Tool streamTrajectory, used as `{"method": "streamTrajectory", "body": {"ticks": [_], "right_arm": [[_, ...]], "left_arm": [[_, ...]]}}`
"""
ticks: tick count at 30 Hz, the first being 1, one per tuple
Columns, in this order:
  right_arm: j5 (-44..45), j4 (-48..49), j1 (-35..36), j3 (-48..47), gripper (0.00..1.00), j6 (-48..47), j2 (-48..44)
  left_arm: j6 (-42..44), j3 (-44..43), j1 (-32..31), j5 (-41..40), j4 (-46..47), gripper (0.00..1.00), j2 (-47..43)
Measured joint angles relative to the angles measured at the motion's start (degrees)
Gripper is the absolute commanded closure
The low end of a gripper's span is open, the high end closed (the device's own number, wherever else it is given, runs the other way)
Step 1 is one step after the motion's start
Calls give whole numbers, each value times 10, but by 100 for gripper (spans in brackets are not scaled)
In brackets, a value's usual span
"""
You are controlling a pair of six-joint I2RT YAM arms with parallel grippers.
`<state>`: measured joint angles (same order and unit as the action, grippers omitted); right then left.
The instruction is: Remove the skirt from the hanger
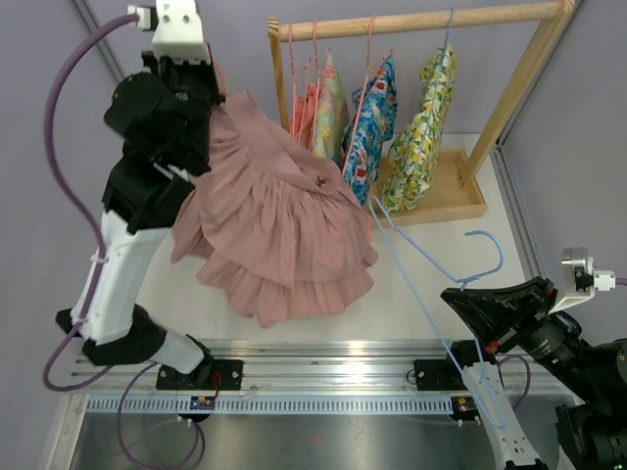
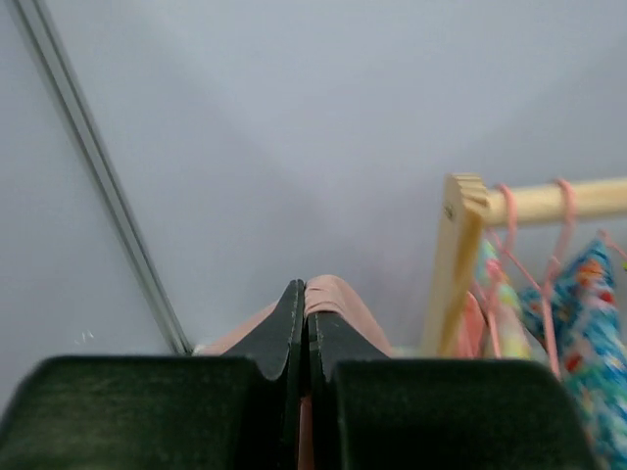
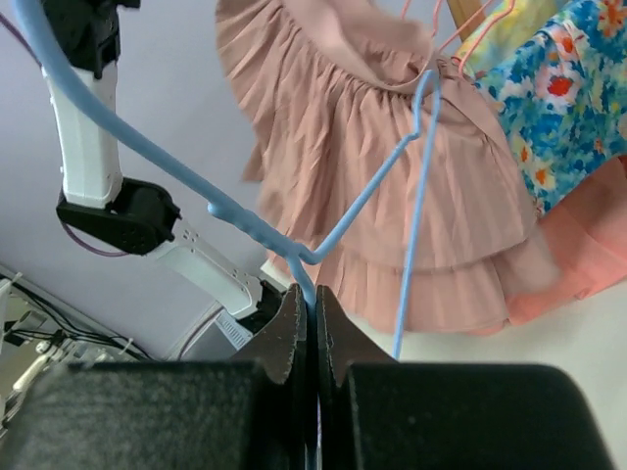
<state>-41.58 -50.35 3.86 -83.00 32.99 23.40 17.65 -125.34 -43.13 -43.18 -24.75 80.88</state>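
The pink tiered skirt (image 1: 279, 230) hangs in the air over the table's left half, held up at its waistband by my left gripper (image 1: 201, 117), which is shut on it. In the left wrist view pink cloth (image 2: 338, 299) shows between and beyond the closed fingers. The light blue wire hanger (image 1: 431, 264) is bare; one end still touches the skirt's right edge. My right gripper (image 1: 460, 299) is shut on the hanger's neck just below the hook. In the right wrist view the hanger (image 3: 294, 250) rises from the closed jaws in front of the skirt (image 3: 392, 176).
A wooden rack (image 1: 490, 117) stands at the back right with floral garments (image 1: 421, 137) on pink hangers and a blue one. A metal rail (image 1: 323, 367) runs along the near edge between the arm bases.
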Motion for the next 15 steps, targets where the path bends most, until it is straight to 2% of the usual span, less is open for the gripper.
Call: {"method": "streamTrajectory", "body": {"ticks": [2, 7, 15], "right_arm": [[8, -9, 0, 2, 100, -7, -5], [30, -38, 12, 0, 100, -28, -10], [60, -62, 29, 14, 100, -56, -15]], "left_arm": [[-1, -54, 58, 27, 0, 100, 58], [-5, -126, 163, 72, 19, 100, 168], [-87, -131, 297, 143, 60, 100, 260]]}}
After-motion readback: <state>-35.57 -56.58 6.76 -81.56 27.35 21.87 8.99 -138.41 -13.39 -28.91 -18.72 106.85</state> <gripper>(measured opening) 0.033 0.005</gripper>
